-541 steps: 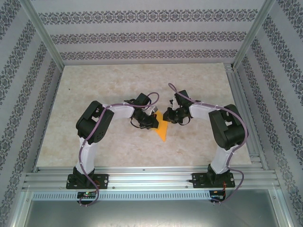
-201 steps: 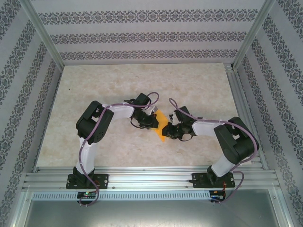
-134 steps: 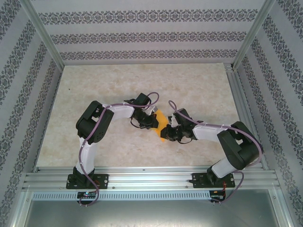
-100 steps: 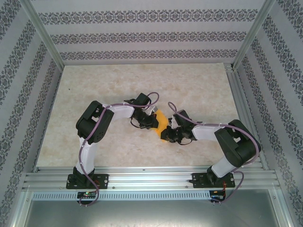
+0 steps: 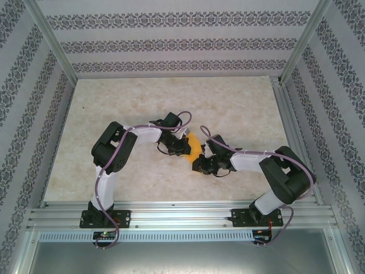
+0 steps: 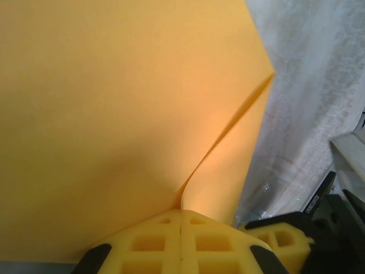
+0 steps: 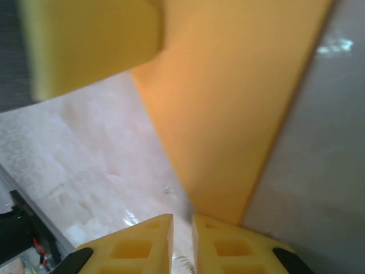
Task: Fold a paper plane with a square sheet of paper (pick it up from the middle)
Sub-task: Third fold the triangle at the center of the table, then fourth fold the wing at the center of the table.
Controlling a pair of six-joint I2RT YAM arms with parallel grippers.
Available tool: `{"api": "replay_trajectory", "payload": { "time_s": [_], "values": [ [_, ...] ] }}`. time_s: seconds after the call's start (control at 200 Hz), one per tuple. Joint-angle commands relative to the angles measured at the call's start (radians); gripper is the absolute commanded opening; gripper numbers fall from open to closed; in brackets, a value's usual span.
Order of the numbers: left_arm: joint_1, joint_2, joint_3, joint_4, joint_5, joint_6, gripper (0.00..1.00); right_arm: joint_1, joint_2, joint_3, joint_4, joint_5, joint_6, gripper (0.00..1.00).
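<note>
The square sheet of paper (image 5: pixel 195 147), folded orange-yellow, hangs between the two grippers above the table's middle. My left gripper (image 5: pixel 183 149) is shut on it: in the left wrist view the pads (image 6: pixel 142 242) meet at the left gripper (image 6: pixel 181 212) with two layers of the paper (image 6: pixel 114 114) splaying out from them. My right gripper (image 5: pixel 199 165) sits at the paper's near tip. In the right wrist view the paper (image 7: pixel 228 114) narrows down to the right-hand fingertip (image 7: pixel 228 228). The right gripper (image 7: pixel 182 220) stands open by a narrow gap, with table showing through it.
The pale marbled table (image 5: pixel 114 103) is fenced by aluminium rails (image 5: pixel 293 142) and patterned walls. A left-gripper finger (image 7: pixel 91 45) looms blurred at the upper left of the right wrist view. A right-gripper finger (image 6: pixel 279 245) shows low right in the left wrist view.
The right arm swung down and left, bringing its gripper from beside the paper's upper right to its near tip. The left gripper stayed shut on the paper.
</note>
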Motion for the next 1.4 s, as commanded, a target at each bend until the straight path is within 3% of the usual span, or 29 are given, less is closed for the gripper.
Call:
{"api": "replay_trajectory", "payload": {
  "time_s": [0.0, 0.225, 0.35, 0.524, 0.634, 0.749, 0.924, 1.069, 1.394],
  "values": [
    [-0.006, -0.006, -0.004, -0.054, -0.04, 0.023, 0.06, 0.009, 0.049, -0.004, -0.029, 0.054, -0.021, 0.17],
    [-0.005, -0.068, 0.008, -0.08, -0.06, 0.021, 0.18, -0.021, -0.119, 0.019, -0.054, 0.02, -0.024, 0.2],
    [-0.005, -0.118, 0.032, -0.112, -0.082, 0.028, 0.26, -0.095, -0.231, 0.019, -0.123, 0.038, -0.053, 0.23],
    [-0.006, -0.203, 0.048, -0.166, -0.167, 0.037, 0.31, -0.215, -0.305, -0.01, -0.164, 0.064, -0.086, 0.27],
    [-0.005, -0.26, 0.039, -0.166, -0.194, 0.021, 0.26, -0.237, -0.275, 0.008, -0.136, 0.046, -0.094, 0.31],
    [-0.012, -0.294, 0.002, -0.071, -0.109, -0.021, 0.18, -0.237, -0.202, 0.039, -0.097, 0.029, -0.097, 0.32],
    [-0.045, -0.205, 0.009, -0.04, -0.069, -0.062, 0.1, -0.238, -0.11, 0.064, -0.031, 0.022, -0.088, 0.32],
    [-0.063, -0.145, -0.021, 0.052, -0.044, -0.117, 0.09, -0.235, -0.045, 0.09, -0.009, -0.008, -0.094, 0.32],
    [-0.071, -0.051, -0.017, -0.046, -0.146, -0.061, 0.06, -0.227, 0.024, 0.13, -0.002, -0.019, -0.106, 0.34]
  ]
}}
